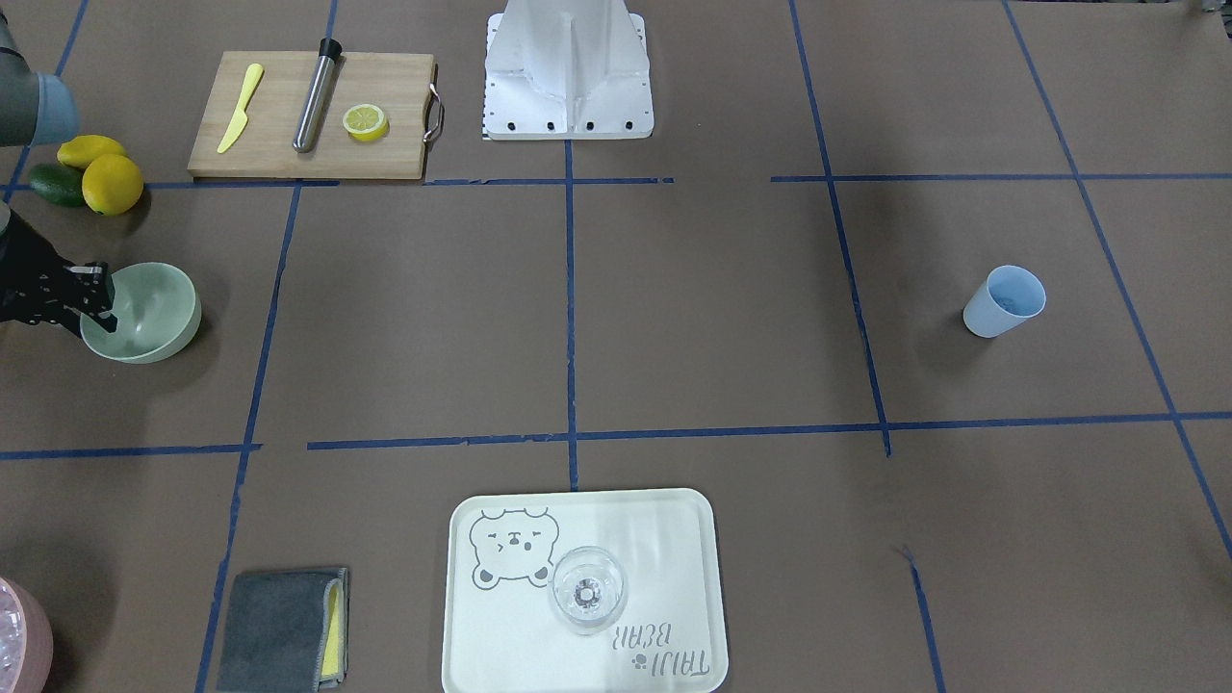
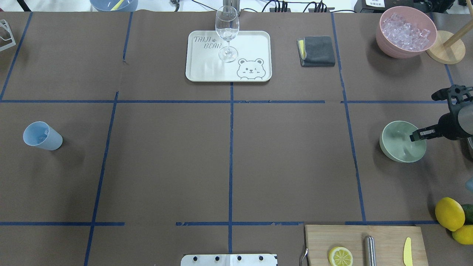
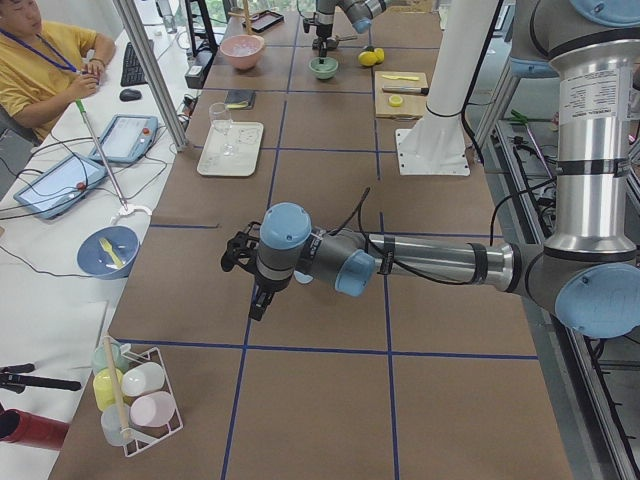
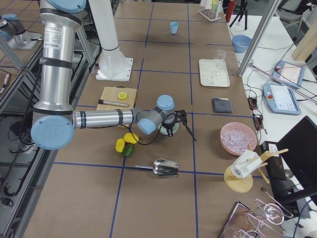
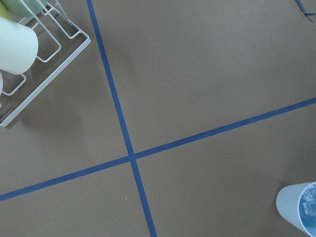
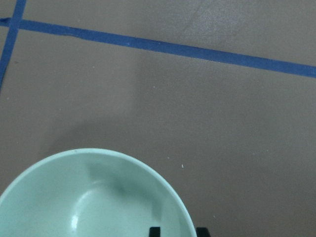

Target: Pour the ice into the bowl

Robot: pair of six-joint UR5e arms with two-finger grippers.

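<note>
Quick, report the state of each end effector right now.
Left end effector: open and empty, held still above the table.
Right end effector: closing, astride the rim of the bowl.

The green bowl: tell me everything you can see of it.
The bowl is round and pale sage green, with smooth matte sides that look like plastic. It stands upright and empty on the brown table cover, on the robot's right side, between the pink container and the lemons. The right hand straddles its rim, closing, one finger inside and one outside; whether they touch it cannot be told.
</note>
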